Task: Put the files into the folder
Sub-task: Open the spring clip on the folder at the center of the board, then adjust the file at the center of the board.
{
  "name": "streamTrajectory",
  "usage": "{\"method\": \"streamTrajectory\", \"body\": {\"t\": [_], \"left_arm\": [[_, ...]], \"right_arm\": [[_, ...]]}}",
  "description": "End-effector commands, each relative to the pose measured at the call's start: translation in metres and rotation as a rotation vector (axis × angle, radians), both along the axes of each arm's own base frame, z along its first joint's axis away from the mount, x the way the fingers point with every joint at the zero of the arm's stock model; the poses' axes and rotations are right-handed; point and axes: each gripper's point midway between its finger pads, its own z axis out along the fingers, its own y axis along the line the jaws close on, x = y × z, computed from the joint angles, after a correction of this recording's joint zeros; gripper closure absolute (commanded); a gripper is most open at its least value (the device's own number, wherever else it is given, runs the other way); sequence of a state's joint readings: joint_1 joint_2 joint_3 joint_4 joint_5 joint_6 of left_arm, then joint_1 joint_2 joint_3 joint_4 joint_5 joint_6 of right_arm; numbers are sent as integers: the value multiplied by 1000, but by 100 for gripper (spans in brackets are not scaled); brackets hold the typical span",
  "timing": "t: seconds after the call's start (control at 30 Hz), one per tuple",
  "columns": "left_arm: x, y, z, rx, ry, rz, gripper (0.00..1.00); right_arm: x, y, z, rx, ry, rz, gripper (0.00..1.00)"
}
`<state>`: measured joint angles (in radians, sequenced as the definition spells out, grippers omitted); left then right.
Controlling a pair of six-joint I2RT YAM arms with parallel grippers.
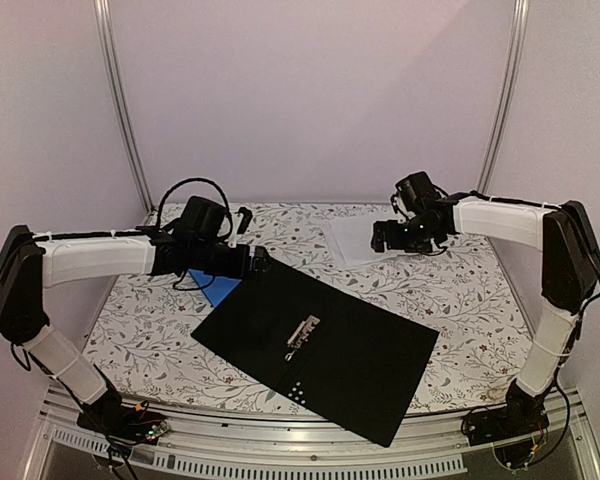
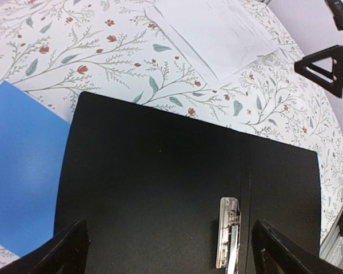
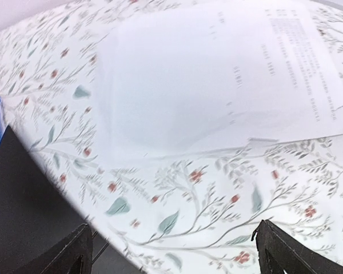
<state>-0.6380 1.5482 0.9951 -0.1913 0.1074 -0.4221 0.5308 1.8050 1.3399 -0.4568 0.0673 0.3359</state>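
The folder (image 1: 350, 350) lies open on the flowered table, black inside facing up, with its metal clip (image 1: 302, 332) near the middle fold. The files (image 1: 352, 240) are white printed sheets lying flat at the back right, apart from the folder. My left gripper (image 1: 263, 262) hovers open over the folder's far left corner; in the left wrist view the folder (image 2: 160, 182) and clip (image 2: 228, 231) fill the space between its fingers (image 2: 68, 251). My right gripper (image 1: 380, 238) stands open above the near edge of the files (image 3: 217, 85), holding nothing.
A smaller plain blue folder (image 1: 212, 285) lies partly under the black one's left corner, and shows again as the blue folder (image 2: 23, 171) in the left wrist view. A black cable loop (image 1: 185, 190) and a small black object (image 1: 242, 218) at the back left are parts of my left arm. Metal posts rise at both back corners.
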Motion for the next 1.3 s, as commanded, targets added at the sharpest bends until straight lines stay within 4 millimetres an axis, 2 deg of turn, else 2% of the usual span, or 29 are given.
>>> {"method": "streamTrajectory", "body": {"t": [0.0,0.13,0.23,0.27,0.4,0.5,0.6,0.7,0.73,0.87,1.03,1.1,1.27], "left_arm": [[8,-14,-2,-61,17,-17,0],[5,-23,-11,-89,41,-40,0],[2,-28,-17,-95,46,-50,0],[1,-30,-18,-95,45,-53,1],[-3,-36,-22,-106,47,-71,0],[-7,-42,-28,-115,66,-91,0],[-6,-51,-23,-159,56,-112,0],[-8,-53,-23,-171,58,-116,0],[-8,-53,-23,-170,57,-115,0],[-4,-48,-26,-142,52,-90,0],[18,-59,-34,-92,70,-81,0],[32,-70,-36,-91,66,-85,0],[78,-97,-51,-139,102,-44,1]], "right_arm": [[49,-53,-5,-20,-20,-236,1],[88,-96,-11,3,-31,-385,1],[111,-120,-27,55,8,-464,1],[117,-126,-30,77,24,-486,1],[129,-148,-63,96,95,-573,3],[138,-155,-70,112,105,-608,3],[150,-158,-75,108,124,-631,4],[154,-152,-94,113,185,-612,6],[153,-150,-103,114,206,-605,8],[146,-145,-119,112,256,-580,12],[130,-141,-122,88,263,-544,14],[126,-127,-122,104,271,-491,19],[116,-105,-113,76,266,-431,21]]}}
